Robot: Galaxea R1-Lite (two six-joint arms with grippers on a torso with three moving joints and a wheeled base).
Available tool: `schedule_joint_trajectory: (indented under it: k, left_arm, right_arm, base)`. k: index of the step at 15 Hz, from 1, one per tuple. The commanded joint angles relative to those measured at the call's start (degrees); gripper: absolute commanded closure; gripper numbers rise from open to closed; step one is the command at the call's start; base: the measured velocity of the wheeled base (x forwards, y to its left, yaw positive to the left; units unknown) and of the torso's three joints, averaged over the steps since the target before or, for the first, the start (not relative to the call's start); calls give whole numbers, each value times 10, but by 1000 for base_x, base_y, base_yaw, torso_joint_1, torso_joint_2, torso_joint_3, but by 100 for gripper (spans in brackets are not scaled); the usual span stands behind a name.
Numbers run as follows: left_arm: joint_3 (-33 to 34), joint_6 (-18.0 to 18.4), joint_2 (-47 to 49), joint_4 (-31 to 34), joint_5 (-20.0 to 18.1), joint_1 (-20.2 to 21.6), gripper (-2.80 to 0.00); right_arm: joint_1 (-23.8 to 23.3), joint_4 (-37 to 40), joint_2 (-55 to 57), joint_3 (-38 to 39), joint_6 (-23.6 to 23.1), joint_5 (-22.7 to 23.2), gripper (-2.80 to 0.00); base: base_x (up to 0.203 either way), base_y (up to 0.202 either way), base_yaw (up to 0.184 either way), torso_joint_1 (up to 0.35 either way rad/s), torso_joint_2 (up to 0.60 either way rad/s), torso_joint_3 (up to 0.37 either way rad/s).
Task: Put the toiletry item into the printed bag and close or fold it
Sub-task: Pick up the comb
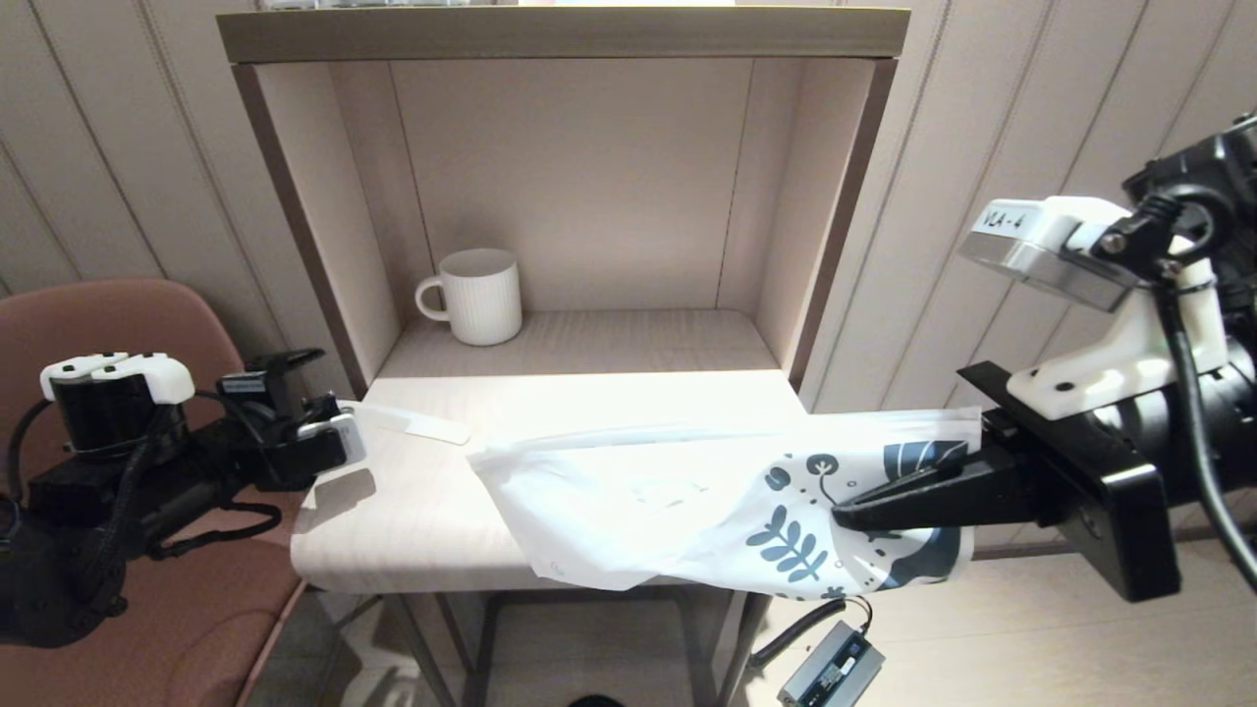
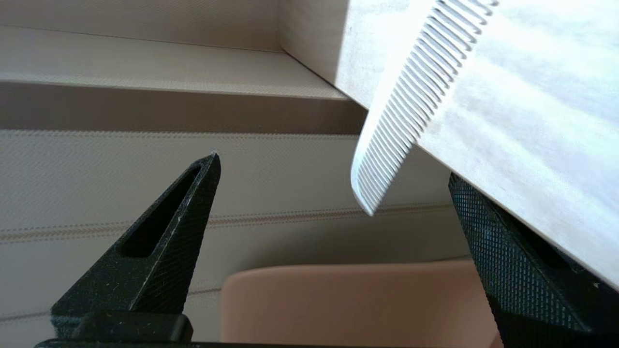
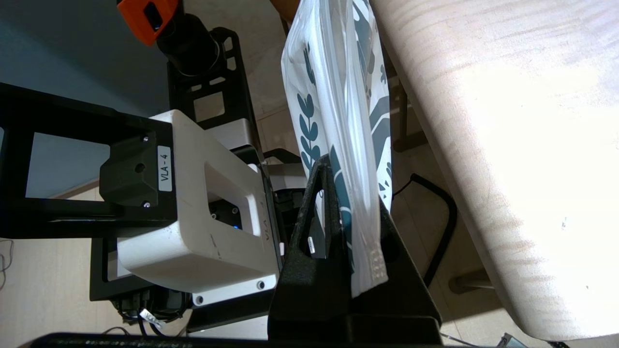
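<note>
Head view: at the counter's (image 1: 412,530) left edge, the left gripper (image 1: 339,437) sits with fingers spread around the overhanging tip of the comb (image 1: 417,422) — not yet closed on it. The comb lies flat on the counter, outside the printed bag (image 1: 668,501). On the right, the right gripper (image 1: 864,511) pinches the bag's patterned end. Bagging and closing remain — judged barely begun.

My left gripper (image 1: 339,432) hung at my left side with its fingers (image 2: 164,232) spread wide apart, while my right gripper (image 1: 864,511) reached inward from the right, its fingers (image 3: 321,212) pinched together on a plastic bag
</note>
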Motion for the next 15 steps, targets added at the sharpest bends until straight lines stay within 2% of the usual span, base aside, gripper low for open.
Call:
schedule_joint_trajectory:
  k: [1,8,9,15]
  left_arm:
    - [-12,5,15,-4,0,-1,-280]
    - [-31,4,27,-5,6,-2,-280]
    - [-31,4,27,-5,6,-2,0]
    - [-31,3,36,-8,8,-4,0]
  right_arm:
    - [0,2,2,0,-1,3,0]
    - [0,2,6,0,-1,3,0]
    - [-1,2,8,0,-1,3,0]
    - [0,2,7,-1,-1,3,0]
  base:
    - [0,0,0,0,0,0]
    - [0,0,0,0,0,0]
    - [0,0,0,0,0,0]
    - [0,0,0,0,0,0]
